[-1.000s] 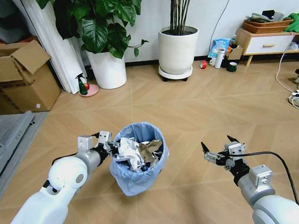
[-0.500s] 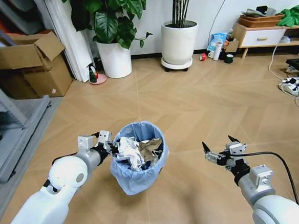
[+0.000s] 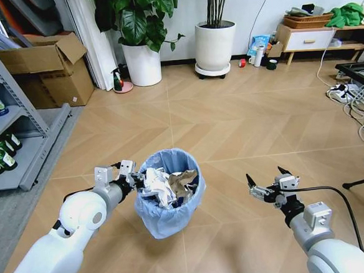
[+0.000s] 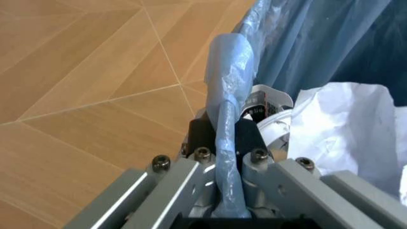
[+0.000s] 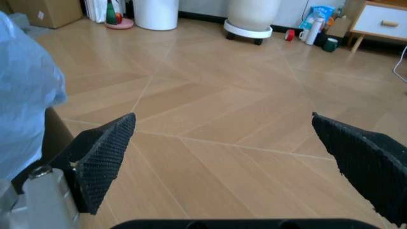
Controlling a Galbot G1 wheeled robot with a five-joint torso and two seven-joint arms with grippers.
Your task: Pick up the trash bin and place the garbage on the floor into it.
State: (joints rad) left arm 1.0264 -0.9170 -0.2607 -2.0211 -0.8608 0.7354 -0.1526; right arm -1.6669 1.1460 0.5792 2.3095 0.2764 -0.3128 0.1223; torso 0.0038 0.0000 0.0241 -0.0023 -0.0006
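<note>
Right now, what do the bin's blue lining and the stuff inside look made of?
The trash bin lining looks like thin, glossy plastic film: translucent, crinkled, bunched where the left hand pinches the rim. The garbage looks like crumpled matte paper, white and brown.

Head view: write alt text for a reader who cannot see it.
The left gripper holds the rim of the trash bin, lined in blue plastic and full of crumpled garbage, above a wooden floor. The right gripper hangs open and empty beside it.

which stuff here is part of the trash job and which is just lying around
Job: small round bin lined with a crinkly light-blue bag, clamped at its rim by the left gripper; crumpled white paper wads inside; open, empty right gripper.

Lying about: white plant pots, cardboard box.
</note>
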